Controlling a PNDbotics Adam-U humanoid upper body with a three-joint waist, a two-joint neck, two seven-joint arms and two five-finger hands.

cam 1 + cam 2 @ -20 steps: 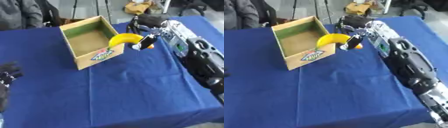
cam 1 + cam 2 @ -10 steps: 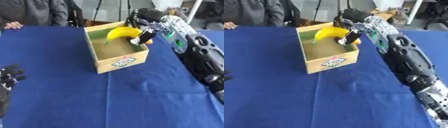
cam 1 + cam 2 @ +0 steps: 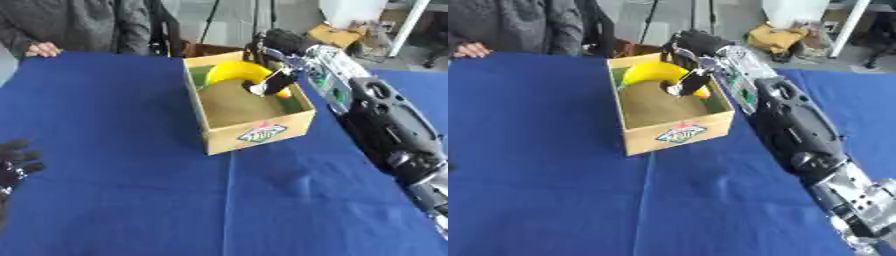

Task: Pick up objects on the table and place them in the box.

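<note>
Banana (image 3: 234,72) — over box (image 3: 254,134), grasped by right robot hand (image 3: 278,76); left robot hand (image 3: 12,161) idle, relaxed — lower left

Even, bright overhead light, no glare. Whole pic soft w/ motion blur. Dark blue cloth-covered table (image 3: 122,150) shows faint creases, soft shadow beside the open cardboard box (image 3: 254,131). Curved yellow banana (image 3: 651,73) smeared at edges. Black robot left hand (image 3: 12,162) blurry at frame edge. Background hazy, out of focus.
</note>
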